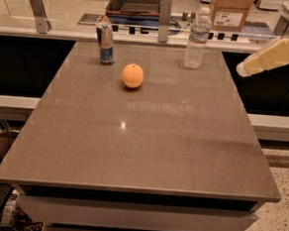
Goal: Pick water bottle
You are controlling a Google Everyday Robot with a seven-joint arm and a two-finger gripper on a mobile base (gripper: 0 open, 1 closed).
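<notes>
The water bottle (197,37) is clear ribbed plastic with a white cap and stands upright at the far edge of the brown table (143,137), right of centre. My gripper (242,69) shows as a cream wedge coming in from the right edge. It hangs above the table's right edge, to the right of the bottle and apart from it, holding nothing that I can see.
A blue-and-silver can (106,43) stands at the far left of the table. An orange (133,75) lies in front of it. Behind the table runs a counter with metal posts (164,18), a tray (137,1) and a cardboard box (231,9).
</notes>
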